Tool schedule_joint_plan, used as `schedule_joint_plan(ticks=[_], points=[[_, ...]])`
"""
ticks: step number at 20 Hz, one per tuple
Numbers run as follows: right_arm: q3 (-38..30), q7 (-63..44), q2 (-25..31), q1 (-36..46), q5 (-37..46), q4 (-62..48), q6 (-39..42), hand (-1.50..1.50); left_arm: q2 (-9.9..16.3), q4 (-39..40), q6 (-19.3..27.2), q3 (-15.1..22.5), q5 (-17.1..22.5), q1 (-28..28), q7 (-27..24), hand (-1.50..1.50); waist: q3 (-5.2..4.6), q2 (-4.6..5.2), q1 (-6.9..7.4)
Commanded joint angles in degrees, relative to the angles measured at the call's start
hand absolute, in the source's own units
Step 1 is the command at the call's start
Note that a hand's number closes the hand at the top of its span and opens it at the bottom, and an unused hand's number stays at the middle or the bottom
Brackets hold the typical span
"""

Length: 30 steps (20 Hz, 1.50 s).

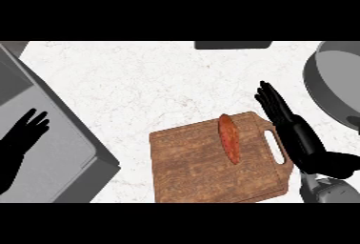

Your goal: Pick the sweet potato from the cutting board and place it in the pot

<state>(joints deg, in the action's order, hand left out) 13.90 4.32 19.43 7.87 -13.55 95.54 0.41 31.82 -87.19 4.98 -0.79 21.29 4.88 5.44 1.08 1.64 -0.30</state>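
An orange-red sweet potato [229,138] lies lengthwise on the wooden cutting board [197,167], near its right side beside the handle slot. My right hand [299,136] is open, fingers straight and pointing up-left, just right of the board's handle and a short gap from the sweet potato. The grey pot [336,86] sits at the right edge, partly cut off by the view. At the left edge my left hand [25,133] rests open over the grey bin, fingers up.
A grey bin [49,143] fills the left side. A dark object [233,45] lies at the counter's far edge. White marble counter [155,86] stretches between the board and the far edge.
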Motion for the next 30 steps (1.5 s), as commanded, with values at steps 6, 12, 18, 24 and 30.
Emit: schedule_joint_plan(ticks=[6, 12, 18, 24, 30], points=[[-0.4, 2.5, 2.3, 17.4, -18.8, -5.4, 27.8, 1.50, -4.7, -7.6, 2.3, -0.7, 0.6, -13.7, -4.8, 0.00, -0.60, 0.37, 4.55], [-5.0, 23.3, 15.4, 22.0, -0.3, -18.9, 35.2, -1.50, -9.1, -7.5, 6.1, 3.6, -1.0, -16.6, -4.3, 0.00, -0.56, 0.59, 2.97], [-3.9, 41.8, 20.8, 25.5, 9.7, -25.9, 41.8, -1.50, -11.2, -2.6, 6.7, 4.7, -3.0, -18.6, -6.5, 0.00, -0.80, 0.09, 2.50], [5.3, 46.1, 25.0, 30.6, 23.1, -29.2, 36.0, -1.50, -12.3, -2.1, 8.4, 5.8, -4.1, -22.1, -3.8, 0.00, -0.89, -0.23, 3.65], [13.4, 50.0, 24.0, 33.7, 30.7, -32.1, 31.1, -1.50, -13.1, 0.6, 9.4, 4.8, -4.7, -25.0, -3.0, 0.00, -1.01, -0.94, 1.95]])
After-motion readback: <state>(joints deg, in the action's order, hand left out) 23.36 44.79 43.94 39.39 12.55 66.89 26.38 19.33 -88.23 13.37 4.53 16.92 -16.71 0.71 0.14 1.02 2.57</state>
